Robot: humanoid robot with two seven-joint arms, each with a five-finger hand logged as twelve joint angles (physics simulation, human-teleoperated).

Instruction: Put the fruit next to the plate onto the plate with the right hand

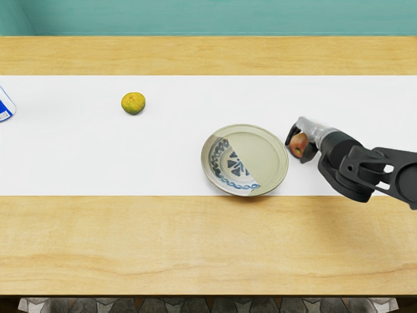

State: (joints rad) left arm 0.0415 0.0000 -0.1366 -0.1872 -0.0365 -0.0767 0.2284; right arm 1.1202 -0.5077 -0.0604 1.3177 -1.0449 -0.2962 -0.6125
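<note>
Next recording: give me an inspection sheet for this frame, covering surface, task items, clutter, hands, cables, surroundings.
Surface: wooden table with a white runner across it.
Job's things: red fruit just right of the plate, not on it.
Clutter: yellow-green fruit far left; blue-white object cut by left edge.
Hands: right hand closed around the red fruit; left not in view.
Cables: nothing seen.
Surroundings: teal wall behind; tiled floor below.

The small red-yellow fruit (299,145) is sitting at 3 o'clock of the plate (273,171), just beside its rim (the right robot hand (307,140) is cupping it). The cream plate, half blue-patterned, is lying flat.
</note>
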